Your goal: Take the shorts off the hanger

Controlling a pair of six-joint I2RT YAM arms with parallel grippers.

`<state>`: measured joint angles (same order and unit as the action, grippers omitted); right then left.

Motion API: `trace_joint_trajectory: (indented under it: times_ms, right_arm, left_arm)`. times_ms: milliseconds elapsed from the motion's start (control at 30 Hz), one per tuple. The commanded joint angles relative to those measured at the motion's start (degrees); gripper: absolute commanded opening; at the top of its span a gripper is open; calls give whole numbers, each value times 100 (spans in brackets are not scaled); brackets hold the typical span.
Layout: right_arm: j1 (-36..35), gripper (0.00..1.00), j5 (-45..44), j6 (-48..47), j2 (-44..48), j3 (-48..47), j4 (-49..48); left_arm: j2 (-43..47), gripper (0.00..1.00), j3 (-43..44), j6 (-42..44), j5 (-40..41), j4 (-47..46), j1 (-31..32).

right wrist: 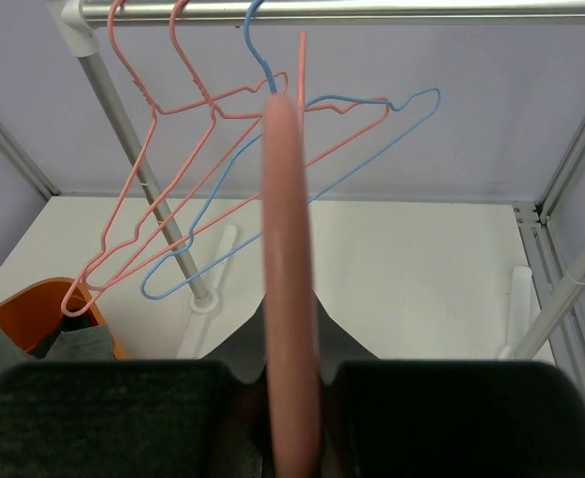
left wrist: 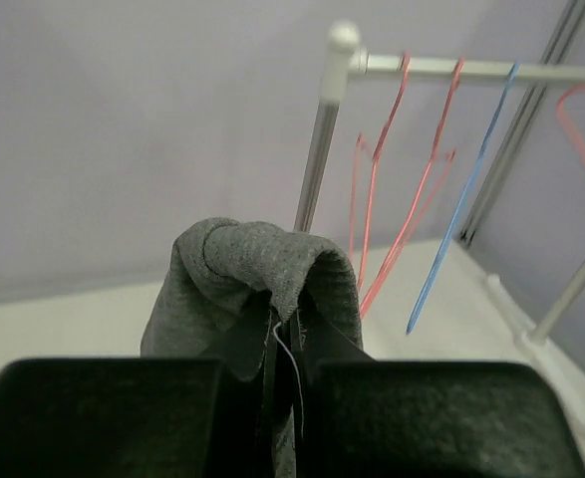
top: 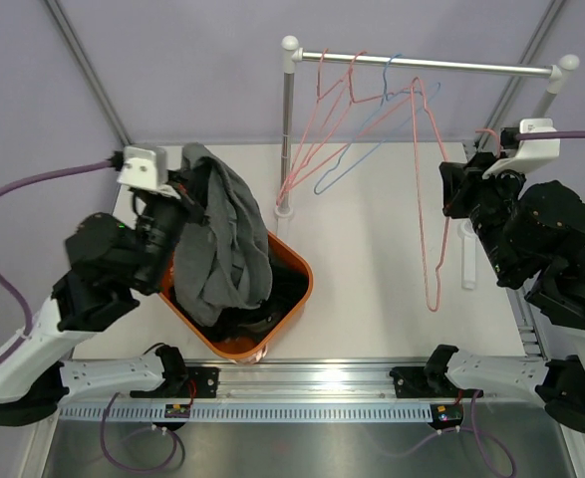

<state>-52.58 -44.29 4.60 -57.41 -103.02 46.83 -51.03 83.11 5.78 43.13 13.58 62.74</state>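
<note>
My left pincer (top: 187, 194) is clamped shut on the grey shorts (top: 227, 244), which drape down into the orange basket (top: 297, 274) at about 9 o'clock on the table (top: 372, 289), over darker cloth lying inside. At 3 o'clock, my right pincer (top: 449, 189) grips a bare pink hanger (top: 427, 199) clear of the rail (top: 441, 65).

Shorts (top: 222, 239) over basket (top: 234, 351), left of hanger rack (top: 432, 65)
</note>
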Motion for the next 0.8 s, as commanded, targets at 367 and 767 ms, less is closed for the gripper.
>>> trace_joint_trajectory:
  times_ms: [367,767]
  right_arm:
    - [-60,0,-739,251,212,590,89]
    - [-25,0,-827,498,-25,819,213]
  left_arm:
    - [769,0,-4388,-5708,-1957,1395,-1792]
    - [1121,34,-6018,-7092,-3110,521,-1818]
